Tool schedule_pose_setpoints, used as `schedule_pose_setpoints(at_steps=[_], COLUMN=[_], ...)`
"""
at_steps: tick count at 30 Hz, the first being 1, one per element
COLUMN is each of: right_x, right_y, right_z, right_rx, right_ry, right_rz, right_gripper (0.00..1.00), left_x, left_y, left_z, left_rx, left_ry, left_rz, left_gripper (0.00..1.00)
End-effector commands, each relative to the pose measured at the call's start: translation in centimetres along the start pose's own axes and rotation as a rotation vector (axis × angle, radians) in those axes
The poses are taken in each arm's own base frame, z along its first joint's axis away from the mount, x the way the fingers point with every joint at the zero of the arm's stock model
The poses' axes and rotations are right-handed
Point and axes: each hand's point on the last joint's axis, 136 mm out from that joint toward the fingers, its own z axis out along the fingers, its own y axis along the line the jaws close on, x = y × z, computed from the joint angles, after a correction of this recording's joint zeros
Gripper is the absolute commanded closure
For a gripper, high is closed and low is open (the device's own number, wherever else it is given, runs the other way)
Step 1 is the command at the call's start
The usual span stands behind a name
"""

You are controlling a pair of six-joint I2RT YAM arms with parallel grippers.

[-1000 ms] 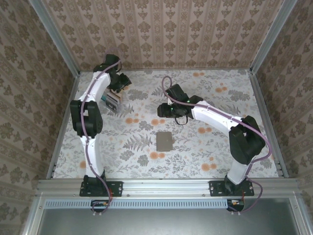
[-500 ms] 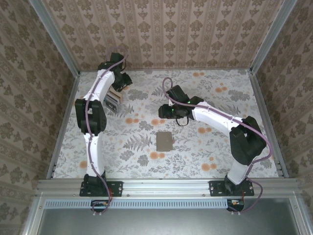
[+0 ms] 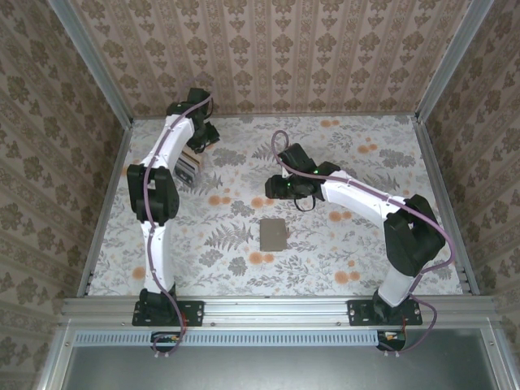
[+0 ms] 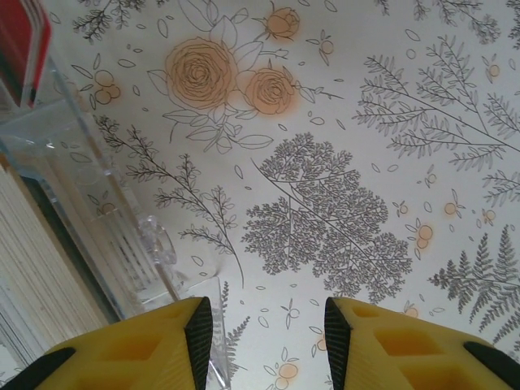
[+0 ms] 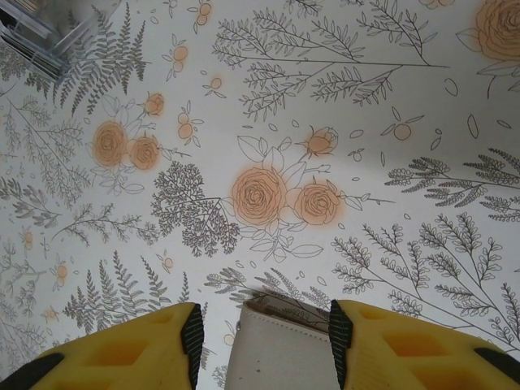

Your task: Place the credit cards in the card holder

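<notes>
The grey card holder point(image 3: 273, 234) lies shut and flat on the flowered table, mid-table. In the right wrist view the card holder's point(image 5: 284, 349) top edge shows low between my yellow fingers, with a gap on its left side. My right gripper point(image 3: 273, 187) hovers open just behind it. My left gripper point(image 3: 205, 136) is at the back left, open and with nothing in it point(image 4: 268, 337), beside a clear slotted rack point(image 4: 89, 187). A red credit card point(image 4: 20, 41) stands in that rack.
The clear rack point(image 3: 188, 168) stands at the back left near the wall, and its corner shows in the right wrist view point(image 5: 41, 32). Patterned walls and metal rails point(image 3: 106, 203) close the table on three sides.
The left arm has turned slightly, its elbow shifting right. The right gripper has drifted a little toward the front. Neither gripper's opening has changed.
</notes>
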Motion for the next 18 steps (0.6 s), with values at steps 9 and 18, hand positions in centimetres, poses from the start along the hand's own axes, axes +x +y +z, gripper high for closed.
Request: schedule_pose_setpoints(at_steps=[9, 18], right_x=[0.3, 0.5], right_y=[-0.1, -0.3], right_z=[-0.8, -0.7], right_rx=[0.001, 0.008], right_ry=[-0.006, 0.0], right_rz=[0.017, 0.014], right_gripper=[0.52, 0.52], left_x=[-0.7, 0.0], left_y=[0.7, 1.2], left_z=[-1.8, -0.3], left_rx=[-0.091, -0.119], left_ry=[-0.065, -0.037], left_rz=[0.016, 0.011], left_gripper=[0.56, 0.57])
